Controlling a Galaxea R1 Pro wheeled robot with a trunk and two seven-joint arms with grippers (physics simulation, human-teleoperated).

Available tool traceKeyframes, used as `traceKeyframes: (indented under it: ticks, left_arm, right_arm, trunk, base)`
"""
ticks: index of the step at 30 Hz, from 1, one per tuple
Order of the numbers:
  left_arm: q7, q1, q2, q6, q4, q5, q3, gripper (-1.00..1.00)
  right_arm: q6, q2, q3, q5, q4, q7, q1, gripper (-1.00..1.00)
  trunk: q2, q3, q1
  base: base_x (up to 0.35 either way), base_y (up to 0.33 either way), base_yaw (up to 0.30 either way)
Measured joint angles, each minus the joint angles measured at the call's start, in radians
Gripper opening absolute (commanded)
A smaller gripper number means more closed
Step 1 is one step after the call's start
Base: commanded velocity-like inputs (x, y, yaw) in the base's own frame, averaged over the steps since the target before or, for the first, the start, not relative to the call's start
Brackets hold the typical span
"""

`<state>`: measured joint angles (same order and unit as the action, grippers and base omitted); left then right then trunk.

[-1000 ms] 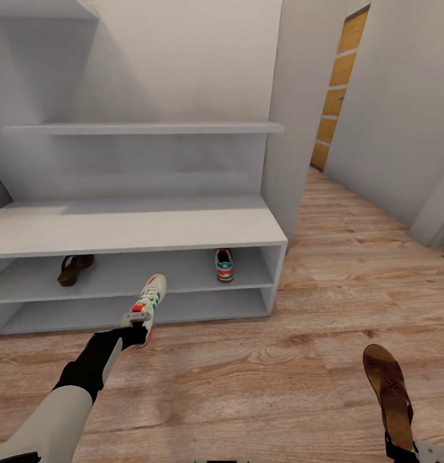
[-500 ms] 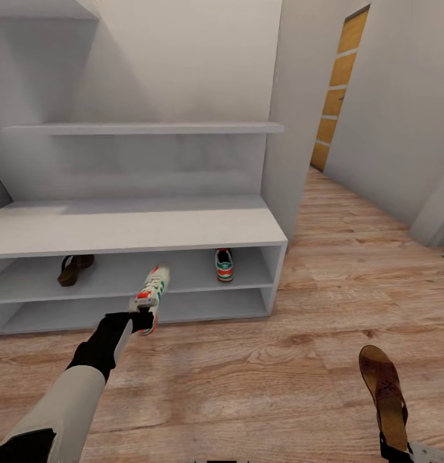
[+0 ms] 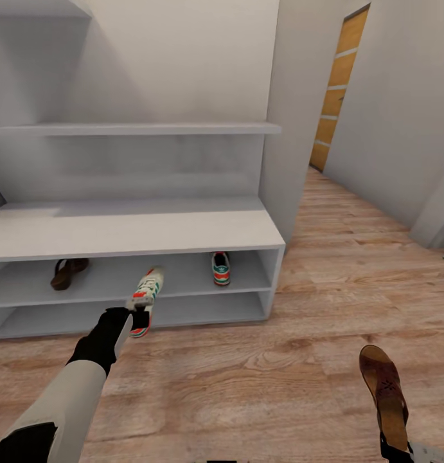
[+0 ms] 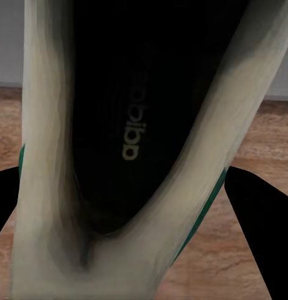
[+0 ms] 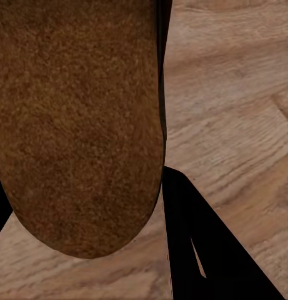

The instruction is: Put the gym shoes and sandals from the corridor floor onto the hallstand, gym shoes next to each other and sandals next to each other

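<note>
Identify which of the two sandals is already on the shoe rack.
The sandal at the left of the rack's upper open tier. The other sandal is held over the floor by the right gripper.

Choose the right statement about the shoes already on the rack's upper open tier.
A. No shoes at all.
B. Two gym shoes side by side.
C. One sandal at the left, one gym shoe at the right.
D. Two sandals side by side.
C: on the hallstand, the upper tier holds a brown sandal near its left end and a gym shoe near its right end.
</note>
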<state>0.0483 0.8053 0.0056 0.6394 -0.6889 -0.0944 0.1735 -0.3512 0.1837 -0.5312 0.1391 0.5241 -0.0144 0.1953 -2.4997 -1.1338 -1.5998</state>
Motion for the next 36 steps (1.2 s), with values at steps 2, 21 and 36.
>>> traceKeyframes:
  ticks: [2,21,36]
  left_arm:
    - [0.012,-0.001,0.0,0.0,0.0,0.0,0.0,-1.0]
    - [0.019,-0.002,0.001,-0.002,0.0,0.003,0.001,-1.0]
    - [0.017,-0.003,0.001,-0.005,0.0,0.003,0.001,-1.0]
  right_arm:
    - [0.0,0.0,0.0,0.0,0.0,0.0,0.0,-1.0]
    - [0.0,-0.001,0.0,0.0,-0.001,0.001,0.0,-1.0]
    - [0.0,-0.001,0.0,0.0,-0.002,0.001,0.0,-1.0]
  trunk:
    - [0.0,0.0,0.0]
    - [0.0,0.0,0.0]
    - [0.0,0.0,0.0]
  base:
    - [0.22,-0.166,0.0]
    - [0.254,-0.187,0.0]
    - [0.241,-0.172,0.0]
